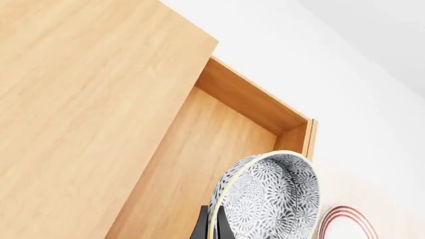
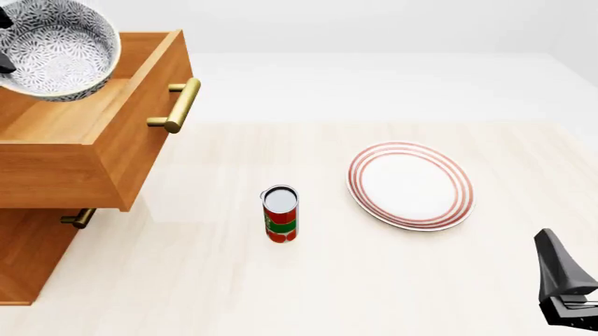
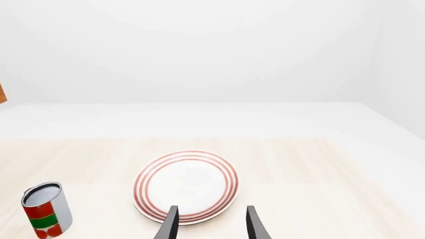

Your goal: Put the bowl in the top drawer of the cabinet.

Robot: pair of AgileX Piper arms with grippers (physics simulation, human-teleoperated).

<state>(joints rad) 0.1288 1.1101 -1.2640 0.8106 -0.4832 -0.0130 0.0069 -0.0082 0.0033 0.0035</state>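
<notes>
Gripping the bowl [image 1: 269, 199] by its rim, the left gripper [image 1: 211, 226] is showing in the left wrist view with one dark finger on each side of the wall, pinching it; the bowl is hanging tilted above the wooden floor of the top drawer [image 1: 219, 144], which is standing pulled out of the cabinet [image 1: 79, 99]. In the front view, the bowl [image 2: 58, 49] is hovering over the rear part of the open top drawer [image 2: 140, 133], apart from its floor as far as can be judged, while the plate [image 2: 411, 183] and the can [image 2: 280, 213] are resting on the table [image 2: 280, 294], well apart from the cabinet [image 2: 28, 259]. In the right wrist view, the right gripper [image 3: 211, 224] is holding its fingers spread and empty short of the plate [image 3: 186, 185], with the can [image 3: 43, 209] off to one side. The bowl is looking rigid, glazed and breakable, so it is likely slippery; a rim pinch is serving, and a low, gentle release is advisable.
</notes>
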